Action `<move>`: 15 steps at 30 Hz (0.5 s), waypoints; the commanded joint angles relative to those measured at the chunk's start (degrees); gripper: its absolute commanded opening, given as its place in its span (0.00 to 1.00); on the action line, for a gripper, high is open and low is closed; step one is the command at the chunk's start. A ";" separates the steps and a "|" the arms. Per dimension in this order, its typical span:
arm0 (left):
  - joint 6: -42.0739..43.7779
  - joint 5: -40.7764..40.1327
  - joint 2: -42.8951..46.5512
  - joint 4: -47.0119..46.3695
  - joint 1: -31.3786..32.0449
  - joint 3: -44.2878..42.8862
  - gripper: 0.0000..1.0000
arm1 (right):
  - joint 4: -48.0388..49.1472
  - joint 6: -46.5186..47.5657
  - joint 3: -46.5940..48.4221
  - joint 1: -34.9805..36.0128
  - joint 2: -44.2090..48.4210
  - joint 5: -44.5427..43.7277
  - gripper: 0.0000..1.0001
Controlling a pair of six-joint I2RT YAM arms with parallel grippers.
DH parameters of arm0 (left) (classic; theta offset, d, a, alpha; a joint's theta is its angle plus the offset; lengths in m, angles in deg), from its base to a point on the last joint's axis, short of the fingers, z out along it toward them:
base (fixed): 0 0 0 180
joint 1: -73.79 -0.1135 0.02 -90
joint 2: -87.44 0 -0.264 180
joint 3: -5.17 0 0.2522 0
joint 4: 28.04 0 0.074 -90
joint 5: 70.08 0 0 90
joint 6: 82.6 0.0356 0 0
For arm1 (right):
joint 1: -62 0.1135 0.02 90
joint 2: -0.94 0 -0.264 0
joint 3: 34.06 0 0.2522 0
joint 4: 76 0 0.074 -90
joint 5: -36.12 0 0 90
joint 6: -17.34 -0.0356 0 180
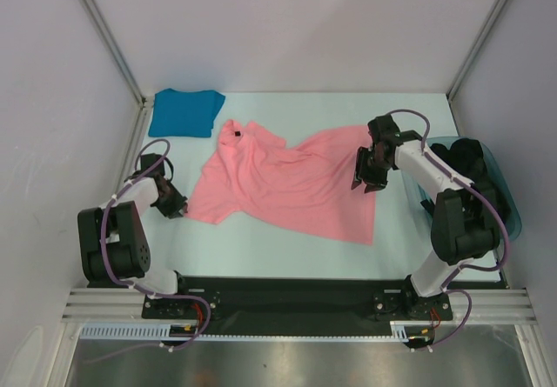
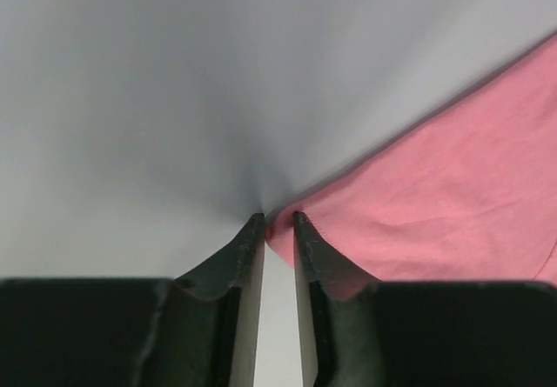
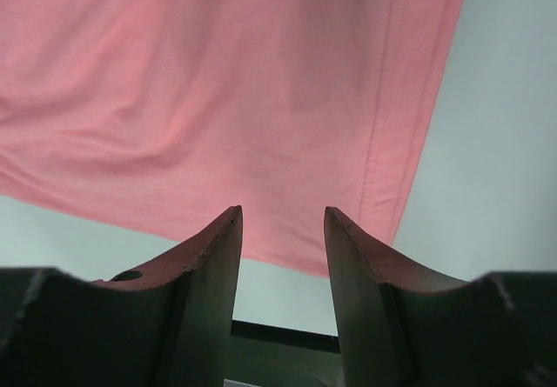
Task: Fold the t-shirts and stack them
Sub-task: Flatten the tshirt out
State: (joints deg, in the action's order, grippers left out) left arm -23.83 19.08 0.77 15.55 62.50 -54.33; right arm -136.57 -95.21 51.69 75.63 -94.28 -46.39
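Preparing first fold of salmon pink fabric t-shirt (image 1: 287,183), with left gripper (image 2: 278,222) jaws nearly together at its corner, perhaps clamped, cannot tell; right gripper (image 3: 283,217) jaws apart above it. Next: pinch firmly.

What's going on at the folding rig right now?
Two arms are at a salmon-pink t-shirt that lies spread but rumpled mid-table. The left arm has its jaws nearly together at the shirt's near-left corner; whether they actually grip it can't be told. The right arm holds open jaws above the shirt's right edge. A teal-blue t-shirt sits folded at the far-left corner. Nothing is stacked yet.
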 commanded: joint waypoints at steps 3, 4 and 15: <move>0.29 3.30 -0.87 -3.28 -0.49 1.53 0.17 | 0.58 -1.10 -1.32 -0.09 2.85 -0.10 0.48; 0.46 2.87 -0.60 -3.19 -0.58 1.61 0.10 | 0.32 -1.18 -1.76 -0.09 2.85 -0.10 0.48; 2.83 2.07 1.77 -1.17 -0.66 0.73 0.00 | -1.10 -8.56 -12.65 -0.79 3.02 -3.18 0.50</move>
State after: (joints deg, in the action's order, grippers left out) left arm -23.26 20.81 0.88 13.65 62.33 -53.76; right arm -137.20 -99.80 41.31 75.52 -93.23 -48.23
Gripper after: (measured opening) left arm 0.009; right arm 0.500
